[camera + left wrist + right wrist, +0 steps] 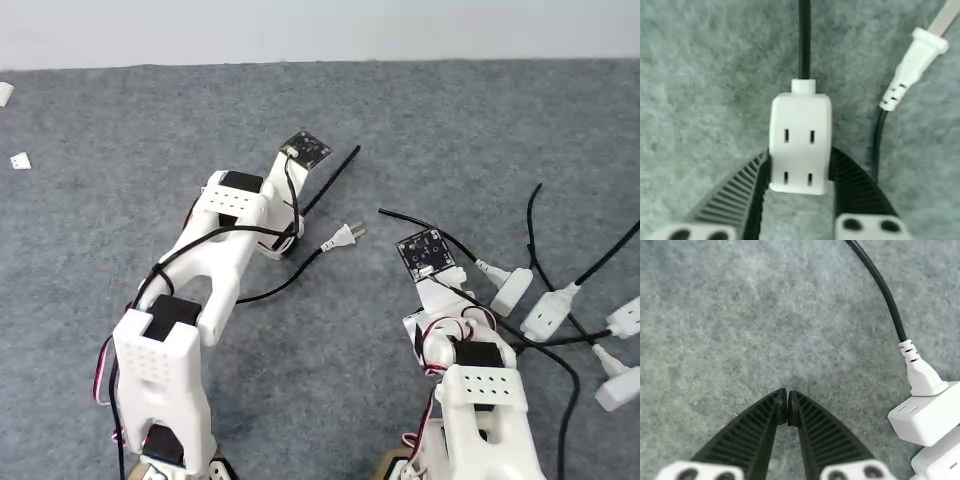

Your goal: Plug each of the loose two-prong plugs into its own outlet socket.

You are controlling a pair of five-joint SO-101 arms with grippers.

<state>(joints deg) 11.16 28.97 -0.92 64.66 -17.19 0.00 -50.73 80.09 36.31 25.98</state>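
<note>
Currently left fingers (pixel 852 182) clamp the outlet socket (pixel 800 130) by one end — it may twist under insertion. The right fingers (pixel 762 425) are closed, empty — plug (pixel 914 55) lies unheld.

White arms (pixel 160 370) (pixel 480 388), black servos (pixel 172 312), ribbed black pincers (pixel 799 167) (pixel 787 407).

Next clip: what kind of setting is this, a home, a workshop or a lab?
Probably a lab or test bench rather than a home: a grey felt-like mat covers the table, a plain pale wall runs behind, and corded outlet blocks and a loose plug are laid out.
</note>
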